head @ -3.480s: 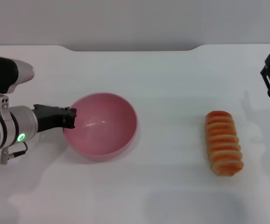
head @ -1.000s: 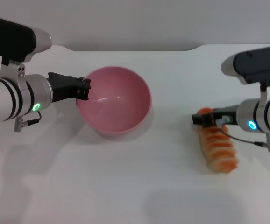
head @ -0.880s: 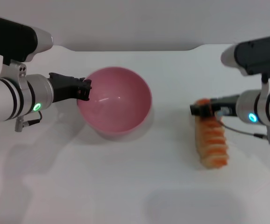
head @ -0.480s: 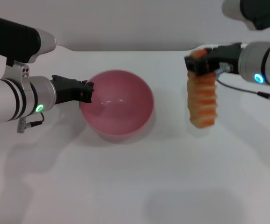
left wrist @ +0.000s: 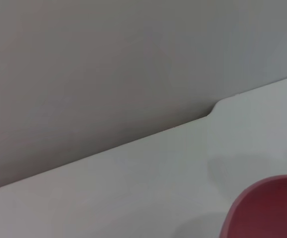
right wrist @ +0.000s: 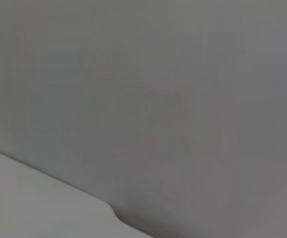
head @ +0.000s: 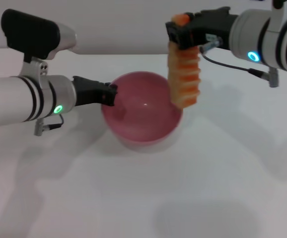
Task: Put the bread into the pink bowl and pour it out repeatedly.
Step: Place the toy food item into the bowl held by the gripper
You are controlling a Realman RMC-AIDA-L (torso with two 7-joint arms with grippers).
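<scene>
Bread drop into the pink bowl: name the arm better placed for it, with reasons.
Right. The right pincer grips the bread by its top end, hanging over the pink bowl near its right rim. The left pincer is clamped on the bowl's left rim, steadying it.

A plain grey wall [right wrist: 173, 99] fills most of the right wrist view, with a pale white table [right wrist: 29, 203] edge and its notched corner below.

I am working in what looks like a plain robot test lab rather than a home or kitchen. A bare white table [head: 208, 188] with a notched back edge is sitting against a blank grey wall [left wrist: 108, 59], showing no furnishings or household clutter around me.
</scene>
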